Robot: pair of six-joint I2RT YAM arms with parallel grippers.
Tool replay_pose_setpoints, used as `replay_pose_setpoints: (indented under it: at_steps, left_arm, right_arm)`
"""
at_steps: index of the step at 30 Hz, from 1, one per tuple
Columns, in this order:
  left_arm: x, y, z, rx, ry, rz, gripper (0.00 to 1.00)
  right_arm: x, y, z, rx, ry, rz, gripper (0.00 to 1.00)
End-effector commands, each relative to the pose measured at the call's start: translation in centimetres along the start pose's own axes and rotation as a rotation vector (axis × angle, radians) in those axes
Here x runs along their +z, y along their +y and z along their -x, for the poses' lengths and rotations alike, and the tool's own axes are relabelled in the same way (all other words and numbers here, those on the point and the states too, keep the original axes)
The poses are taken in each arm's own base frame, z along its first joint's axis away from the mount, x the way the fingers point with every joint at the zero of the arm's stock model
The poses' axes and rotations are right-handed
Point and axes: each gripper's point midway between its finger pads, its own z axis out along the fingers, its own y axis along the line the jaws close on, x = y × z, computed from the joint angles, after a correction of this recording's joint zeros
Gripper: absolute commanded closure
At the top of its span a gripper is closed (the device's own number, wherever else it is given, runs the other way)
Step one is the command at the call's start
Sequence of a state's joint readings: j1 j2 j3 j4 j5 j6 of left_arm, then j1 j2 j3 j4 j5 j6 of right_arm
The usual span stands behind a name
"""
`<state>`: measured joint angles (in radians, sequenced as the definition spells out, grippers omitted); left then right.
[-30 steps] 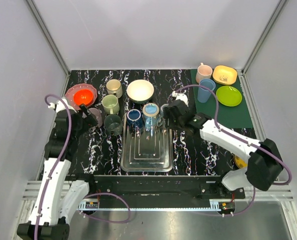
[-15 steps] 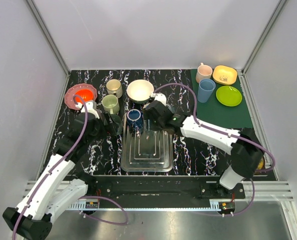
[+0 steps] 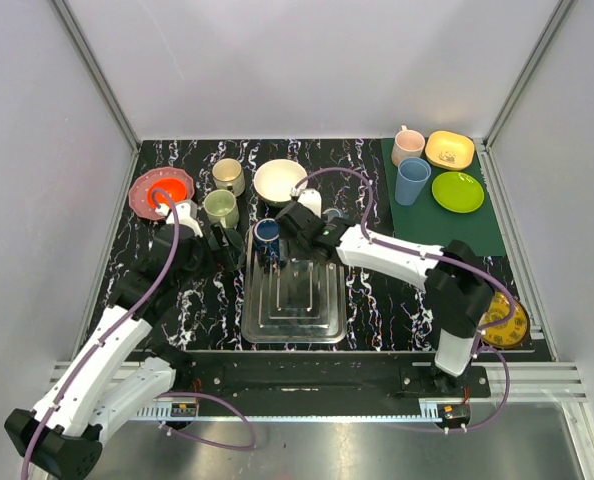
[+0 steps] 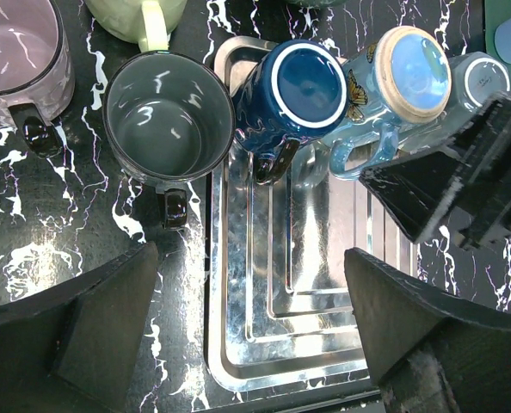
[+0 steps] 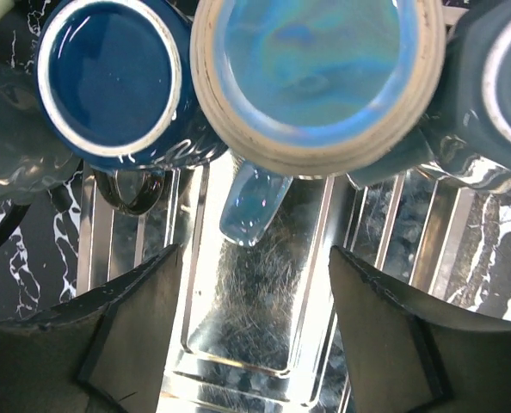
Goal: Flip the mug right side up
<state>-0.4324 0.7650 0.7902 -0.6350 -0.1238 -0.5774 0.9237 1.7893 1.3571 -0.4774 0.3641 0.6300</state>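
Black marbled table (image 3: 377,300), grey walls (image 3: 37,150), green mat (image 3: 482,228) at 2 o'clock. Left gripper (image 4: 249,258) and right gripper (image 5: 254,258): fingers spread wide, empty, above metal tray (image 4: 281,344); inverted light-blue mug (image 5: 311,73) at its 12 o'clock end.

dark blue mug (image 4: 300,86), light blue mug (image 4: 415,69), silver tray (image 4: 281,344), black white-veined table (image 4: 32,249)

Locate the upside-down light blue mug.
Right wrist view, top centre: light blue mug at the far end of the metal tray, between the dark blue mug and a grey mug.
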Motion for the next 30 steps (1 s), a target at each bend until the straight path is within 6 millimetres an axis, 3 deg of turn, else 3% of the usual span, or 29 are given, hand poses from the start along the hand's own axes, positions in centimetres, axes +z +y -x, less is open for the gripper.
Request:
replay_pose_setpoints:
  at_steps: [1, 5, 19, 26, 30]
  left_arm:
    - [-0.8, -0.8, 1.7, -0.007, -0.064, -0.029, 0.08]
    - [-1.0, -0.7, 1.7, -0.005, -0.069, -0.027, 0.07]
    - [-1.0, -1.0, 2.1, 0.002, -0.074, -0.034, 0.07]
    - [-0.9, -0.9, 1.9, -0.002, -0.070, -0.035, 0.07]
    - [-0.8, -1.0, 1.8, -0.005, -0.067, -0.037, 0.07]
  right_arm:
    - [1.0, 0.7, 2.1, 0.038, -0.051, -0.025, 0.27]
    - [2.5, 0.1, 2.3, 0.083, -0.027, -0.040, 0.30]
    - [4.0, 0.3, 3.3, 0.067, -0.023, -0.050, 0.46]
    - [4.7, -0.4, 2.1, 0.058, 0.015, -0.057, 0.72]
    - [4.5, -0.5, 1.9, 0.056, 0.022, -0.054, 0.81]
